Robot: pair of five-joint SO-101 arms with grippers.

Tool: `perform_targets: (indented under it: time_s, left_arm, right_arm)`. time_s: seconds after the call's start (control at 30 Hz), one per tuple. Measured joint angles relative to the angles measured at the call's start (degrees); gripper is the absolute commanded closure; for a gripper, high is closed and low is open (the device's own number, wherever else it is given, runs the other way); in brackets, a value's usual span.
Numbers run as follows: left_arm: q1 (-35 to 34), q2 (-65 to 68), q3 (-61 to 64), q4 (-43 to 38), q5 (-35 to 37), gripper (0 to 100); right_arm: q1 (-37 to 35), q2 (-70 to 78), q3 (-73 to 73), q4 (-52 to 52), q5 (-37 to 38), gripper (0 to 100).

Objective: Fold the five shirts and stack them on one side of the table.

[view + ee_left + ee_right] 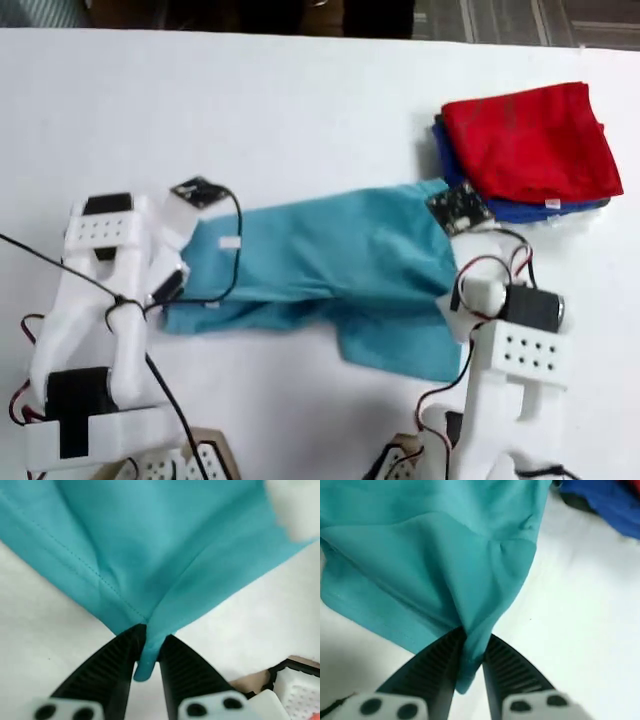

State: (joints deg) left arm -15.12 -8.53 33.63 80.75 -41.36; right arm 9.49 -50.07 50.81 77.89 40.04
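Note:
A teal shirt (330, 260) hangs stretched between both arms in the middle of the white table (250, 110). At its left end my left gripper (165, 288) is shut on a fold of the cloth, and the left wrist view shows the teal shirt (150, 555) pinched between that gripper's (148, 641) black fingers. My right gripper (455, 300) is shut on the shirt's right end; in the right wrist view the teal shirt (445, 555) bunches into this gripper (472, 641). A folded red shirt (530, 140) lies on a folded blue shirt (520, 211) at the back right.
The stack's blue shirt (605, 502) lies close beyond the teal cloth in the right wrist view. Both arm bases stand at the front edge, with cables looping beside them. Bare table spreads across the back and left.

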Motion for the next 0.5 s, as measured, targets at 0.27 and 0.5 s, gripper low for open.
perform_targets:
  time_s: [0.27,0.5]
  left_arm:
    - [0.0,0.0,1.0,0.6,0.0,97]
    - [0.4,0.0,8.4,-4.7,0.0,97]
  right_arm:
    - [3.3,-8.6,3.7,6.2,6.8,98.0]
    - [3.8,-14.2,10.6,6.2,8.7,97.4]
